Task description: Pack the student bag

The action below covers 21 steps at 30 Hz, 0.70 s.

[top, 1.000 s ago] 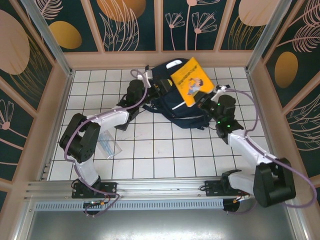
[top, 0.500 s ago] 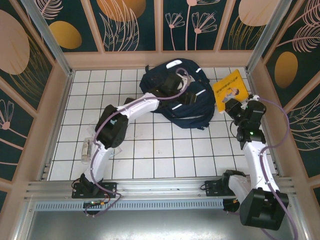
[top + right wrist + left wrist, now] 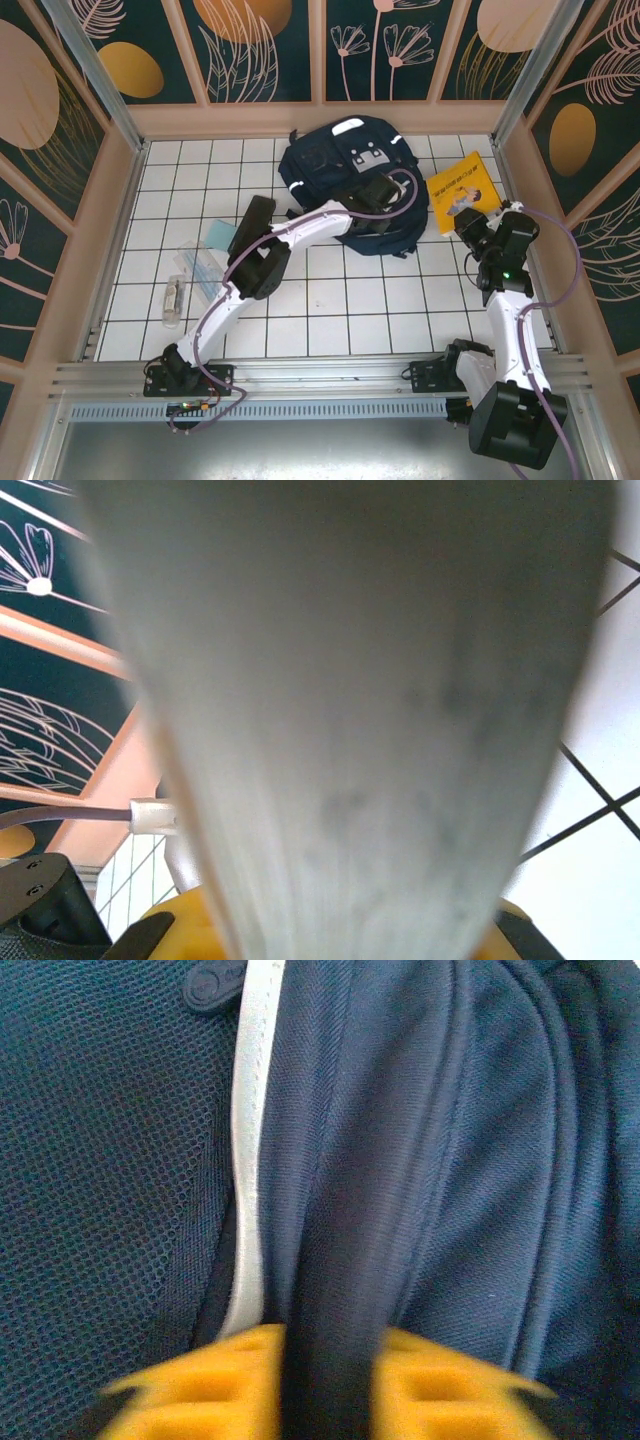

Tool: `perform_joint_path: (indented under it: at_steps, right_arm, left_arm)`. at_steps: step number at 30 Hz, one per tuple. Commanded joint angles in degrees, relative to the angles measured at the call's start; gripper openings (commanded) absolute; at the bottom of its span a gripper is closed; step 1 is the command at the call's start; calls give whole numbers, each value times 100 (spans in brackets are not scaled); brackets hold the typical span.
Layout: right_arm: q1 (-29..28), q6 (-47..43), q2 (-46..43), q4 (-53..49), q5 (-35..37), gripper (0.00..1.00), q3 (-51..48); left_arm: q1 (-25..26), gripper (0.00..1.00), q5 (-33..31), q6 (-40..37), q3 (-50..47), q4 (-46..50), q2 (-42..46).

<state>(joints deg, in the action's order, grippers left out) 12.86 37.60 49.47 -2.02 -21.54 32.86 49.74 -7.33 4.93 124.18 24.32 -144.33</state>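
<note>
Left hand pinching student bag, right hand gripping yellow book, clear pouch aside.

left wrist: yellow fingers blurred, cut off at bottom edge, student bag fold between them. right wrist: grey slab blurred, cut off at top. top view: yellow book lower edge hidden under right gripper; clear items mid-left too small to tell.

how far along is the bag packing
Done: nothing visibly packed. In hand: the left gripper pinches a fold of the backpack; the right gripper holds the yellow book beside it. To do: the book, plus the clear pouch and small item lying on the tiles.
</note>
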Motion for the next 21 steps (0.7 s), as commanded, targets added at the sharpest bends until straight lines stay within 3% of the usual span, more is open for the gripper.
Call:
perform_joint_path:
  at_steps: [1,6,13,18,21]
  right_arm:
    - [65,-62,-205,475,-171,0,54]
    - [87,-87,-326,306,56,0,-53]
    - [120,-67,-562,240,362,0,-127]
    - [104,383,-434,843,-404,0,-482]
    - [-27,1018,-313,1903,-1081,0,-969]
  left_arm:
    - [-108,0,19,-6,4,589,-139]
    - [-333,0,1364,780,-479,-11,927]
    - [-1151,0,3122,2259,-1241,-1311,1972]
    - [-1339,0,3710,2714,-919,-1578,2008]
    - [-1416,0,3974,2981,-647,-1728,1929]
